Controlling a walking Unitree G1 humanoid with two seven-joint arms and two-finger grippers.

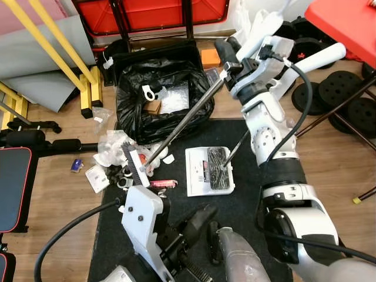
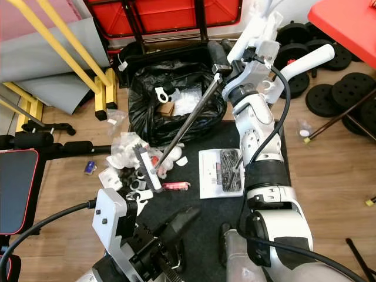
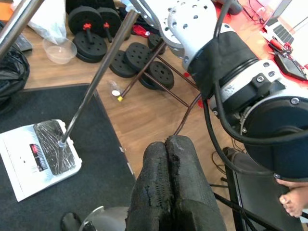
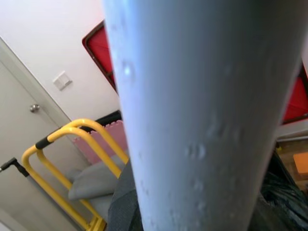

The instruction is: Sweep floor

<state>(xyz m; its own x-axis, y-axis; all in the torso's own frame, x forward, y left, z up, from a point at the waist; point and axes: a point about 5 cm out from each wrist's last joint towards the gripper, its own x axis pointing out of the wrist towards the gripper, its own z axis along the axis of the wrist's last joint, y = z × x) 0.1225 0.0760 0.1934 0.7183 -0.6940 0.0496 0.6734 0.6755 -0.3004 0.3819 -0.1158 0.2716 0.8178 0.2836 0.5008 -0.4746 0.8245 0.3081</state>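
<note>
My right gripper [image 1: 227, 64] is raised above the black trash bag [image 1: 134, 111] and is shut on the top of the broom's metal handle [image 1: 188, 117]. The handle slants down to the brush head [image 1: 134, 165], which rests on the black mat's [image 1: 247, 200] edge beside a pile of litter [image 1: 111, 147]: white wrappers, black rings, a red packet. A white dustpan [image 1: 198, 173] with a dark lined tray lies flat on the mat, its thin pole [image 3: 91, 91] rising behind my right arm. My left gripper [image 3: 166, 142] hovers high over the mat, fingers pressed together with nothing between them.
Black weight plates [image 1: 341, 88] lie on the wood floor at the right under a red table [image 1: 346, 23]. Yellow rails [image 1: 59, 47] and a black bench [image 1: 17, 176] stand at the left. A person's bare toes [image 3: 293, 202] are beside my body.
</note>
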